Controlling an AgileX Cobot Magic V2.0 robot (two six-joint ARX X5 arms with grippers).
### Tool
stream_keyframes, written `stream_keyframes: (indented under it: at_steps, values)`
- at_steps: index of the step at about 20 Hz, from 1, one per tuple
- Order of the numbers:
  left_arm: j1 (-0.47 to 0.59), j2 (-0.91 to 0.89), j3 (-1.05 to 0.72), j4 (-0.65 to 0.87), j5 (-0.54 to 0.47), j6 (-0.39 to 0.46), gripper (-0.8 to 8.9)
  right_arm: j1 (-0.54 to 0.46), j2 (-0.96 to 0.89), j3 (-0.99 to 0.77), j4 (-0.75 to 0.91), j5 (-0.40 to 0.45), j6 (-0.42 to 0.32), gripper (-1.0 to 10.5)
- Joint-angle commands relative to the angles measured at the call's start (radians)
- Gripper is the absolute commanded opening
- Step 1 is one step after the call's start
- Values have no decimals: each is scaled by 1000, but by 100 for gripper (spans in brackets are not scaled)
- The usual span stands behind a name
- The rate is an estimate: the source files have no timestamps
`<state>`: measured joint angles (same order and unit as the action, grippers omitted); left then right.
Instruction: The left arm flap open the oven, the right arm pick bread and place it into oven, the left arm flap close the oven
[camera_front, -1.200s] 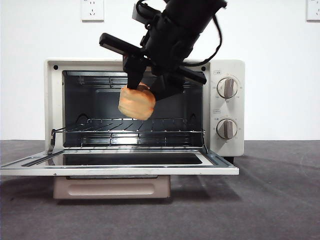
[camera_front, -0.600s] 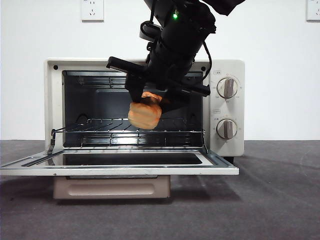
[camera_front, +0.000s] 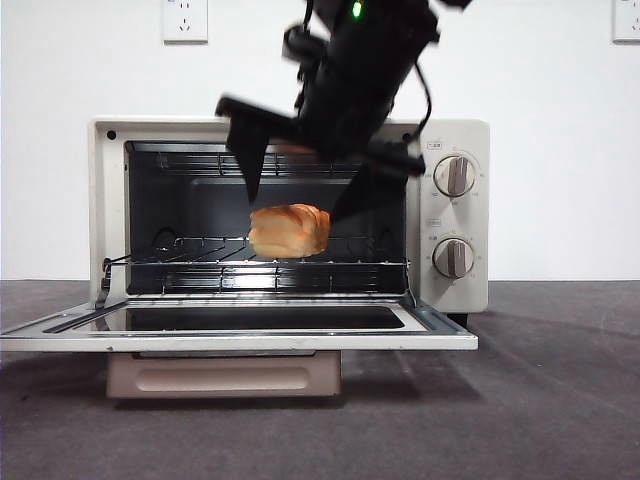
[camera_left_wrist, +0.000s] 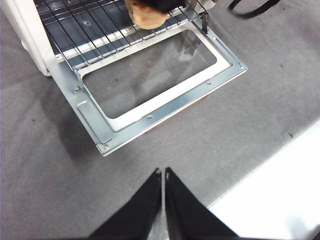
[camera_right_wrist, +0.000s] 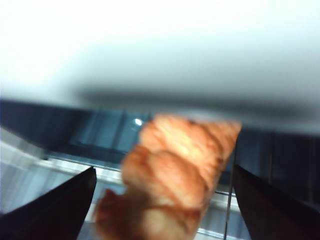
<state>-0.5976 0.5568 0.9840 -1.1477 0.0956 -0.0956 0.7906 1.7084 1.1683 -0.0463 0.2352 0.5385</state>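
**A:** Since the bread (camera_front: 289, 230) now lies on the rack (camera_front: 260, 262) inside the oven (camera_front: 455, 215), mid-frame in the front view, where does the right gripper (camera_front: 303, 198) stand?

**B:** It hangs just above the loaf at the upper centre, its jaws spread wide to either side and clasping nothing. The right wrist view agrees, though blurred: a dark jaw in each lower corner, the bread between them and touched by neither.

**A:** And the left gripper (camera_left_wrist: 163, 175)?

**B:** It waits low in its own view over the grey table (camera_left_wrist: 45, 190), jaws pressed together with only a hairline gap, empty. The door (camera_left_wrist: 150, 117) lies flat open ahead of it.

**A:** What could go wrong from here?

**B:** The loaf seems to sit toward the front of the rack, judging by the left wrist view, where it shows near the rack's edge. If the right arm pulls out carelessly, a jaw may clip the loaf and drag it onto the door. If the left arm lifts the door before the right arm is clear, door and arm will collide. A loaf overhanging the rack could also be pinched by the door.

**A:** How many of each?

**B:** One oven, one loaf, one door, two knobs (camera_front: 456, 176) at the right of the front view, two grippers. Two wall sockets (camera_front: 185, 19) show at the top corners.
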Motion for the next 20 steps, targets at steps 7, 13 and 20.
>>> stream_keyframes:
  at_steps: [7,13,20]
  values:
    - [-4,4,7,53,-3,1,16,61,-285,23,-332,-124,-245,431]
    - [-4,4,7,79,-3,-2,16,61,-500,20,-536,-225,-407,431]
    - [-4,4,7,97,-3,-3,16,55,-769,-249,-455,-357,-422,431]
